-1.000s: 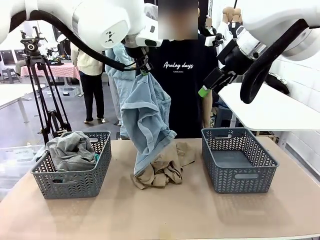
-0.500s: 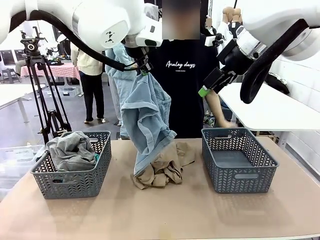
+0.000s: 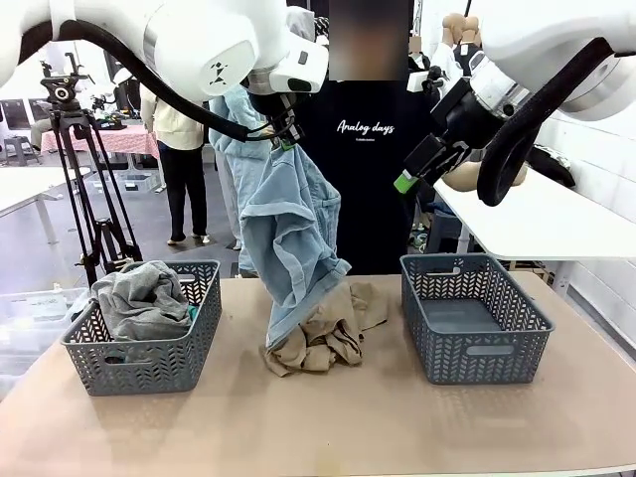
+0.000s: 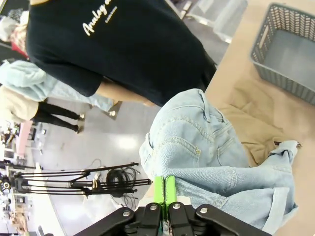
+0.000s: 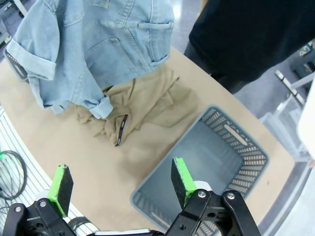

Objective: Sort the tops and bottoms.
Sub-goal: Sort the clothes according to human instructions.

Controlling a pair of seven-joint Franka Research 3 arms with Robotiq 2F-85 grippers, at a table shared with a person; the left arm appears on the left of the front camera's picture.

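Two white robot arms work over a tan bench [image 3: 397, 427], with a person [image 3: 363, 179] in a black T-shirt standing at the far side. The left hand [image 3: 286, 139] is raised high above the middle of the bench, clenched on the top edge of the light blue denim shorts [image 3: 293, 238]. In the left wrist view its green pads [image 4: 164, 189] are pressed together on the denim [image 4: 206, 157]. The shorts hang down in folds, and their lower end reaches the tan khaki top [image 3: 328, 333], which lies crumpled on the bench between the two baskets.

The right hand [image 3: 417, 169] is held high on the right, above the right basket [image 3: 487, 363], its fingers spread wide and grasping nothing. Seen from its own wrist, the right hand [image 5: 120, 184] looks down on the shorts [image 5: 88, 44] with their stitched pocket, the khaki top [image 5: 142, 105] just beside them and the grey lattice basket [image 5: 256, 162] near it.

The left basket [image 3: 149, 368], also grey lattice, stands on the left of the bench and holds the grey top [image 3: 139, 298], heaped above the rim, with a sliver of teal cloth [image 3: 191, 313] at its right edge. A black tripod [image 3: 89, 199] stands on the floor behind that basket
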